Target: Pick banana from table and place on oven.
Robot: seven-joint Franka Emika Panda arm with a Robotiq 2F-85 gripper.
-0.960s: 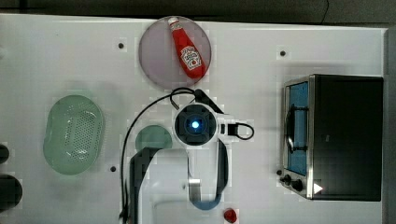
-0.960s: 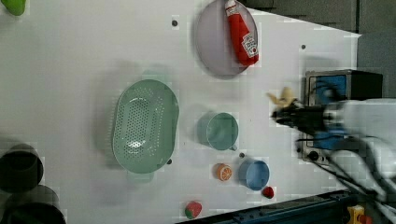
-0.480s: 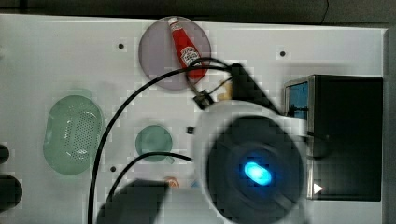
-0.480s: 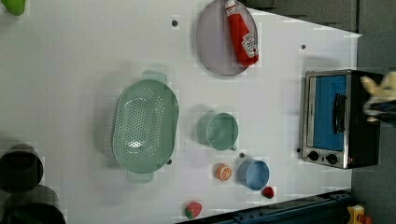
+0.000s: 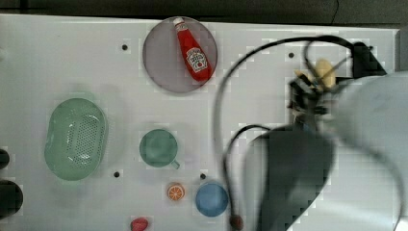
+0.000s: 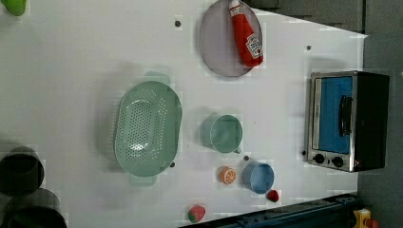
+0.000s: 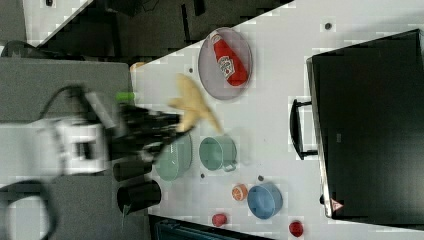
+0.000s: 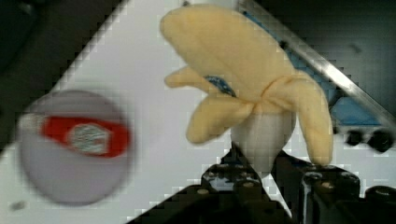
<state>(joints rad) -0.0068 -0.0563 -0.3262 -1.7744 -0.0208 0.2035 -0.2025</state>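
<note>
The banana (image 8: 247,79) is pale yellow and half peeled, its peel flaps spread. My gripper (image 8: 261,161) is shut on its lower end, carried high above the white table (image 5: 72,57). In the right view the banana (image 7: 192,107) and gripper (image 7: 177,125) hang over the table (image 7: 280,75), at the right view's left of the oven's black top (image 7: 370,125). In the top view the banana (image 5: 325,72) sticks out beyond the gripper (image 5: 312,89) near the top view's right edge. The oven (image 6: 349,121) stands with its blue glass door shut on the table (image 6: 71,71); the oven front (image 8: 359,105) lies just past the banana.
A red ketchup bottle (image 5: 193,50) lies on a grey plate (image 5: 163,67). Around the table's middle are a green colander (image 5: 76,138), a green mug (image 5: 158,148), an orange slice (image 5: 175,191), a blue bowl (image 5: 211,198) and a strawberry (image 5: 139,224). Dark cups (image 6: 21,171) stand at one edge.
The arm has swung with the banana toward the oven side and risen toward the top camera. It has passed out of the left view, baring the whole oven there.
</note>
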